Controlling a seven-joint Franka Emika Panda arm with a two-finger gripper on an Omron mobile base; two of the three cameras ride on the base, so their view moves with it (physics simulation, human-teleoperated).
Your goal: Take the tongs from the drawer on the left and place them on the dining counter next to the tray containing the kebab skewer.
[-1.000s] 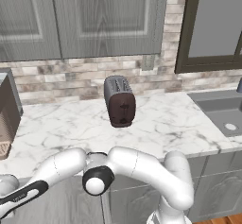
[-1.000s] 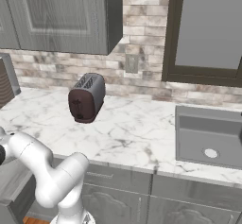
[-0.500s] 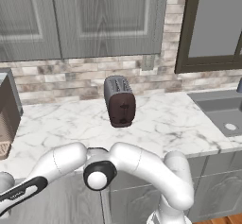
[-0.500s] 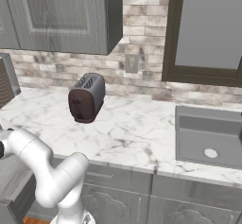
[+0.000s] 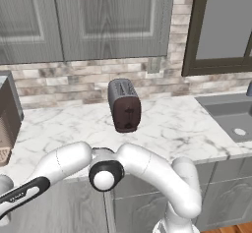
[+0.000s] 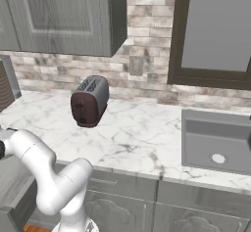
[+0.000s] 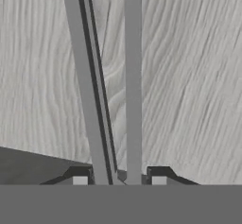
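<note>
Two thin arms of the tongs (image 7: 111, 86) ran up from between the fingers of the claw (image 7: 118, 180), which was clenched on them right over the pale wood-grain floor of the drawer (image 7: 189, 76). They looked slim and slick, so I'd guess an off-centre grip could let them swivel or drop on the lift. The joined end was cut off past the drawer floor, and the fingertips barely showed.

Two base views toward toaster (image 5: 124, 105) worktop; hand view close above tongs (image 7: 106, 90)
</note>
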